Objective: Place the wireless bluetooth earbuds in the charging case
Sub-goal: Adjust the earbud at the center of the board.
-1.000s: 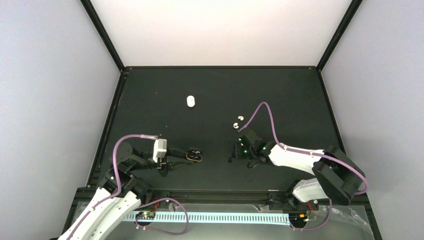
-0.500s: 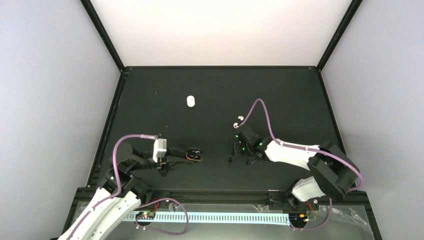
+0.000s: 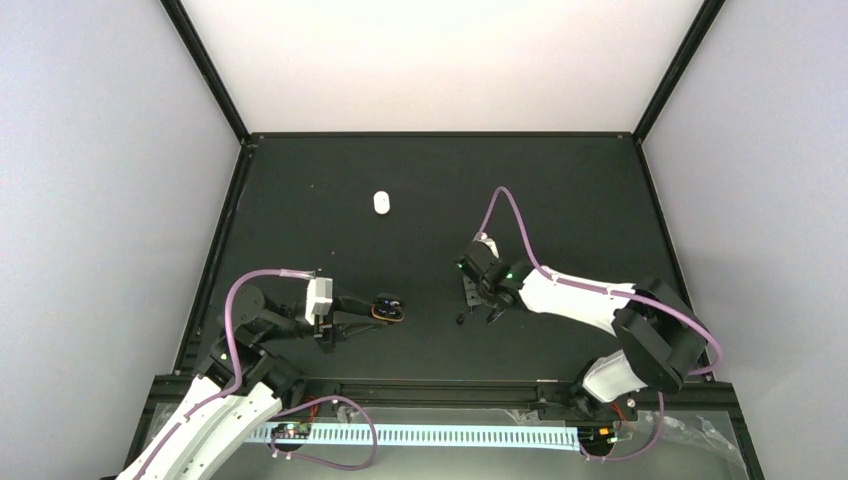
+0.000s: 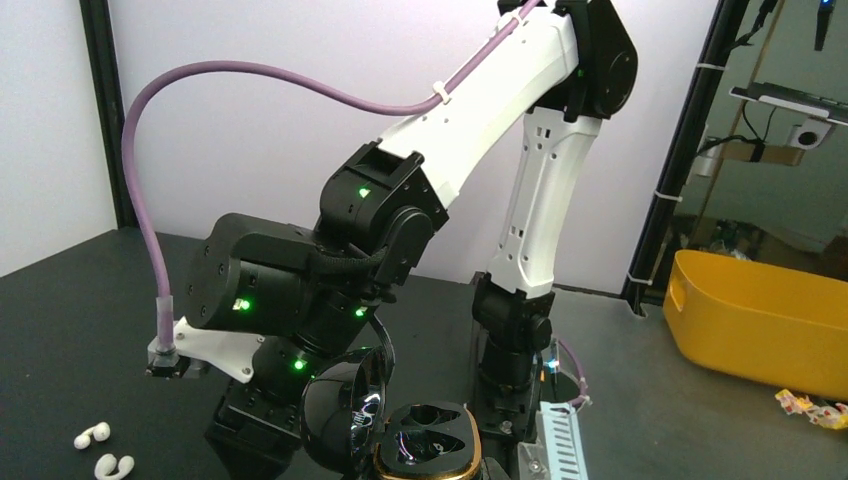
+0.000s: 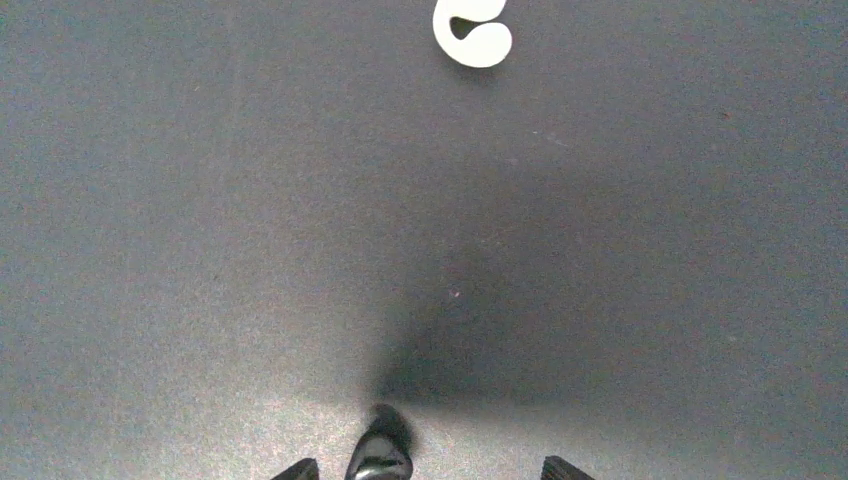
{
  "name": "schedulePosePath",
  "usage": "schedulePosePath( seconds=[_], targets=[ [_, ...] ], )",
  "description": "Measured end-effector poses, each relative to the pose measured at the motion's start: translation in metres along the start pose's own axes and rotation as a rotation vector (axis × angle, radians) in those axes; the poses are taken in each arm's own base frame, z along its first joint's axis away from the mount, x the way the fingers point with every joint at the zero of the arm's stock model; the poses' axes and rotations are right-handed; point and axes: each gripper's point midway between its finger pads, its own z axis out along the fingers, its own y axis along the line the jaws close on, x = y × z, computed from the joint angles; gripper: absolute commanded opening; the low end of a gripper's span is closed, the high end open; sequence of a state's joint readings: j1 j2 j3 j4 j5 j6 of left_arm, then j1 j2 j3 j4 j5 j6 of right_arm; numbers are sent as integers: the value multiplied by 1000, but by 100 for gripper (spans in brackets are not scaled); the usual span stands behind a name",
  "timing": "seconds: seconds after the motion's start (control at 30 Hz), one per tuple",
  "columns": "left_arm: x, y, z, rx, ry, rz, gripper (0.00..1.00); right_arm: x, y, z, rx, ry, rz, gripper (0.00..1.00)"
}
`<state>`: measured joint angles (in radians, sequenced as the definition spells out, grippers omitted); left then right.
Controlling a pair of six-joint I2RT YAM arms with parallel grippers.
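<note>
Two white earbuds (image 4: pixel 92 434), one black earbud (image 5: pixel 380 452), one white case (image 3: pixel 381 203), one black case (image 4: pixel 428 442) (its lid open), one yellow bin (image 4: pixel 760 320).

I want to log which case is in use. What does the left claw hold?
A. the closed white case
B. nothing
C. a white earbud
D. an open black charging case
D: the left claw is shut on the open black charging case with its lid up, while the white case lies apart, farther up the table.
</note>
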<state>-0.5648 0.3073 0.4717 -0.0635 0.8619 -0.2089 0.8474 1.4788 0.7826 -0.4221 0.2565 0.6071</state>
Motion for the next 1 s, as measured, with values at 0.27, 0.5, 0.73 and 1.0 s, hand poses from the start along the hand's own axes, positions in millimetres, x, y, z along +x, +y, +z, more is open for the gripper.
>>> schedulePosePath(
  seconds=[0.27, 0.5, 0.73, 1.0],
  targets=[
    [0, 1, 0, -5, -1, 1, 2, -23, -3, -14, 59, -50, 41, 100],
    [-1, 0, -2, -10, -4, 10, 2, -35, -15, -18, 78, -72, 153, 100],
    [-1, 1, -2, -18, -6, 10, 1, -21, -19, -12, 1, -17, 207, 100],
    [-2, 1, -2, -22, -10, 15, 1, -18, -8, -14, -22, -18, 138, 99]
  ],
)
